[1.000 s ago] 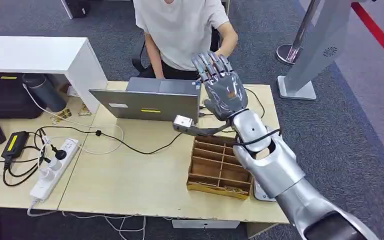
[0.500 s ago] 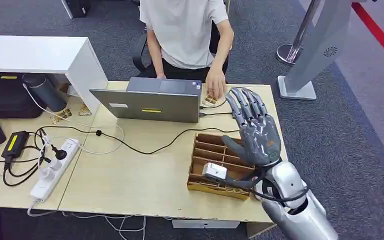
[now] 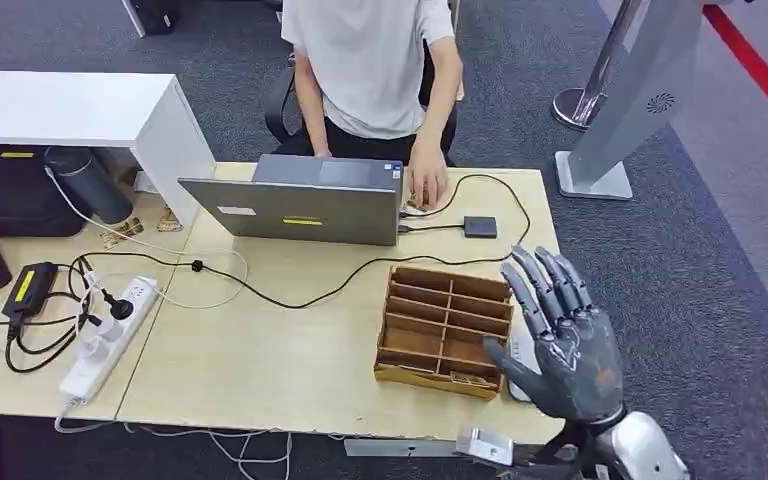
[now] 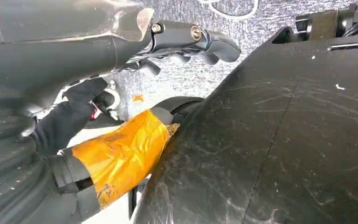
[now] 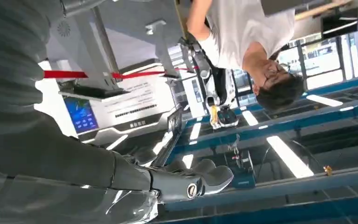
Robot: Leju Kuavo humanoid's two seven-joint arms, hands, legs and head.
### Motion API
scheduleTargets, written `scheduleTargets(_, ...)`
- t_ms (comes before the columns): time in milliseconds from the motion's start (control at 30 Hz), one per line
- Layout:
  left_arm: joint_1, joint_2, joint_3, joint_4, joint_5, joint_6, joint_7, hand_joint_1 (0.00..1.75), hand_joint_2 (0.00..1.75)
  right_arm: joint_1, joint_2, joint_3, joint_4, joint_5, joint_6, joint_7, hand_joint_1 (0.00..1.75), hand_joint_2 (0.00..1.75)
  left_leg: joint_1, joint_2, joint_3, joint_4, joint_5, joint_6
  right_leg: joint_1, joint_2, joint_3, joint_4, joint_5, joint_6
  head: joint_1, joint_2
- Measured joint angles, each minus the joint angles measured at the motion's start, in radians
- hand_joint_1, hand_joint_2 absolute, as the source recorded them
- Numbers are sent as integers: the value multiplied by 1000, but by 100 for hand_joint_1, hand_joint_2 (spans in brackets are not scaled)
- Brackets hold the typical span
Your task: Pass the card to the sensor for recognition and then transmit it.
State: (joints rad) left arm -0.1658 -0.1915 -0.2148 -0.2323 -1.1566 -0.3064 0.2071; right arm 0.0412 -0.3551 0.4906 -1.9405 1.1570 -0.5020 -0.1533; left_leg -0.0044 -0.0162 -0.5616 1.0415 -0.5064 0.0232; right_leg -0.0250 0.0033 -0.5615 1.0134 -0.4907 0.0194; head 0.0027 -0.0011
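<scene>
**Card not yet in the robot's grasp**

Card first: I can't pick it out for certain. The right hand hovers with fingers spread and nothing in them, above the tabletop's near edge. A pale flat piece just under its thumb, beside the wooden tray, may be the card. The small dark sensor lies farther off, near the person's hand. The left hand's fingers sit open. To do this well, I'd lower gently, pinch the piece by its edge, and keep clear of the tray wall.
</scene>
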Motion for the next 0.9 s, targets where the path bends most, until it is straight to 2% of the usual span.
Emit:
scheduleTargets(300,2,1,13,0,0,16,0,0,175,136,-10,8,-29,-56,11,-16,0,175,0,0,0,0,0,0,0,0,0,0,0,0,0,0)
scheduleTargets(433,3,1,16,0,-3,21,0,0,175,163,-11,42,-14,-90,29,5,0,175,0,1,0,0,0,0,0,0,0,0,0,0,0,0)
scheduleTargets(800,1,-4,17,0,-23,11,7,0,175,140,-11,155,161,-52,-11,69,0,175,0,1,0,0,0,0,0,0,0,0,0,0,0,0)
scheduleTargets(900,0,-6,17,0,-28,10,11,0,175,118,12,174,216,-53,-21,76,0,175,0,1,0,0,0,0,0,1,0,0,0,0,0,0)
